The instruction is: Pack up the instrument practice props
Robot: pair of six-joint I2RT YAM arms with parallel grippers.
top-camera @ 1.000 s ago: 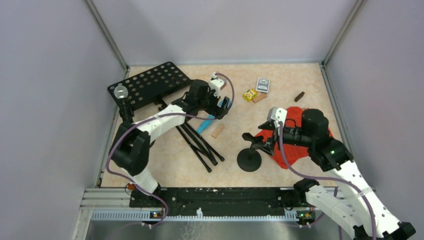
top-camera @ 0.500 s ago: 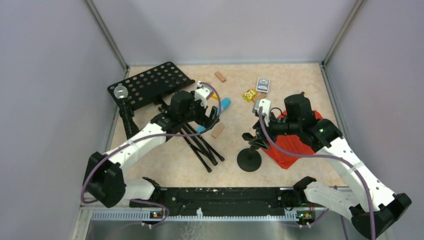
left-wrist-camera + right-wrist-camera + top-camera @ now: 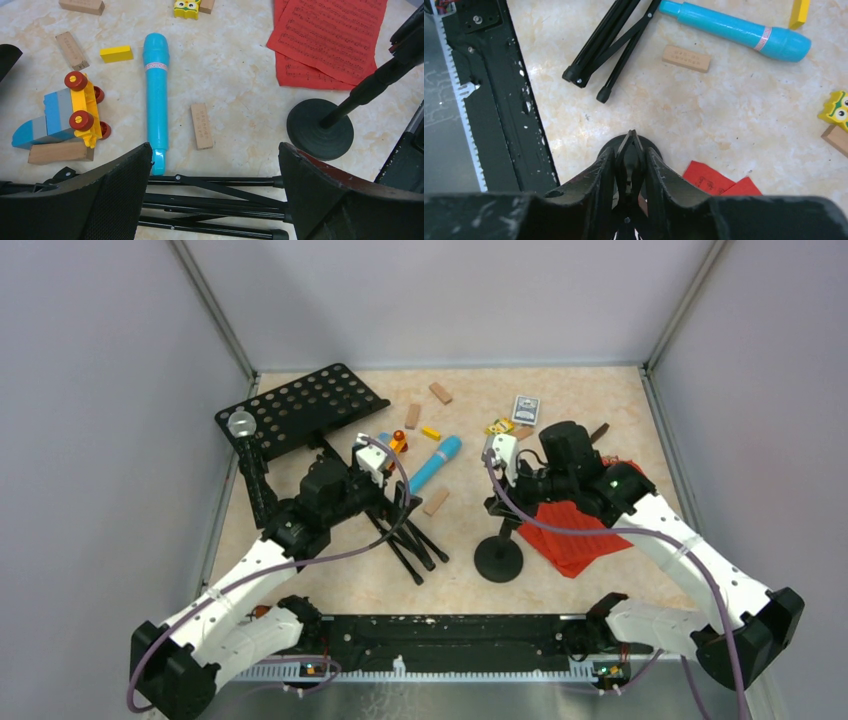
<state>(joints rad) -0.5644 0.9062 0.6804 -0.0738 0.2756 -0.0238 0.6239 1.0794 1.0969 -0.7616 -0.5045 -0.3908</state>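
Note:
My right gripper (image 3: 630, 156) (image 3: 504, 506) is shut on the clip at the top of a black round-based mic holder (image 3: 499, 560), which stands upright beside the red sheet-music pages (image 3: 572, 532). My left gripper (image 3: 215, 165) (image 3: 405, 504) hangs open above the folded tripod legs (image 3: 220, 200) of the black hole-punched music desk (image 3: 300, 410). The blue microphone (image 3: 156, 95) (image 3: 435, 462) lies flat just beyond the legs. At the far left a black silver-headed microphone (image 3: 242, 424) sits in a second holder (image 3: 256, 485).
A colourful toy vehicle (image 3: 65, 112), a yellow block (image 3: 116, 53) and small wooden blocks (image 3: 202, 126) lie around the blue microphone. A card box (image 3: 526, 409) and a yellow figure (image 3: 499, 426) sit at the back. A black rail (image 3: 499, 100) runs along the near edge.
My left gripper drew back from the blue microphone to above the tripod legs, still open. My right gripper shifted onto the holder's clip and closed on it.

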